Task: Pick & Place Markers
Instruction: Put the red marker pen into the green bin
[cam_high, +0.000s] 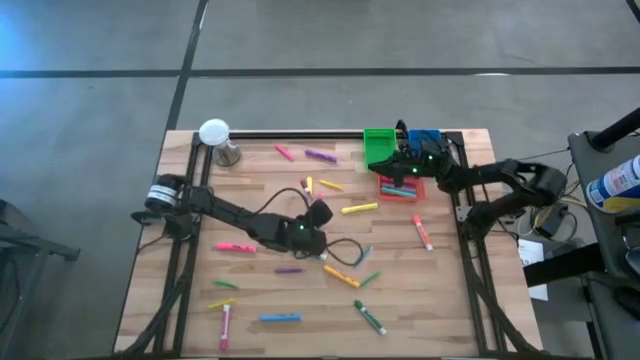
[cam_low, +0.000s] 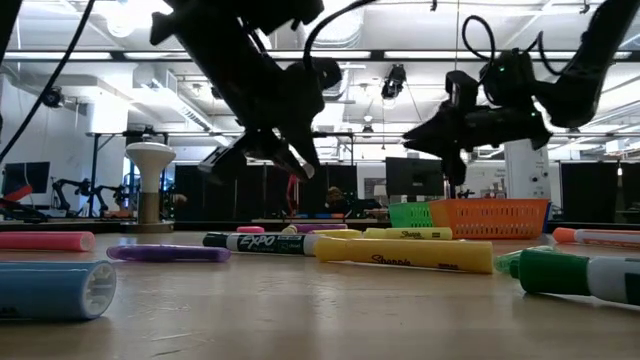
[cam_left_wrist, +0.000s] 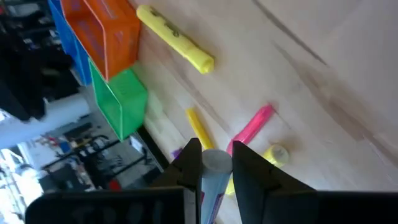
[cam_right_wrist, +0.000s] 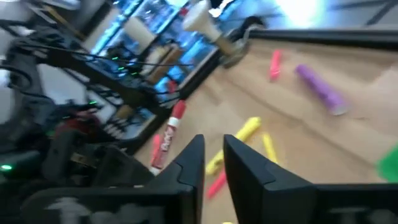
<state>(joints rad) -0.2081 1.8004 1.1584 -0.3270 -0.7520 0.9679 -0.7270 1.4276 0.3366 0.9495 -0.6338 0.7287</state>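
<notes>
Because a marker is to be carried to the bins, the left tool (cam_left_wrist: 216, 180) is held raised above the middle of the table (cam_high: 450, 300), its fingers pinching a pale grey-blue marker (cam_left_wrist: 214, 163) by the barrel. The right tool (cam_high: 408, 166) is poised over the red bin (cam_high: 402, 190) at the far right, where markers are evidently dropped; nothing is seen between its narrowly parted fingers. A green bin (cam_high: 378, 146) and a blue bin (cam_high: 426, 138) are set just beside the red one. The remaining markers (cam_high: 280, 318) are left scattered flat across the table, awaiting collection.
</notes>
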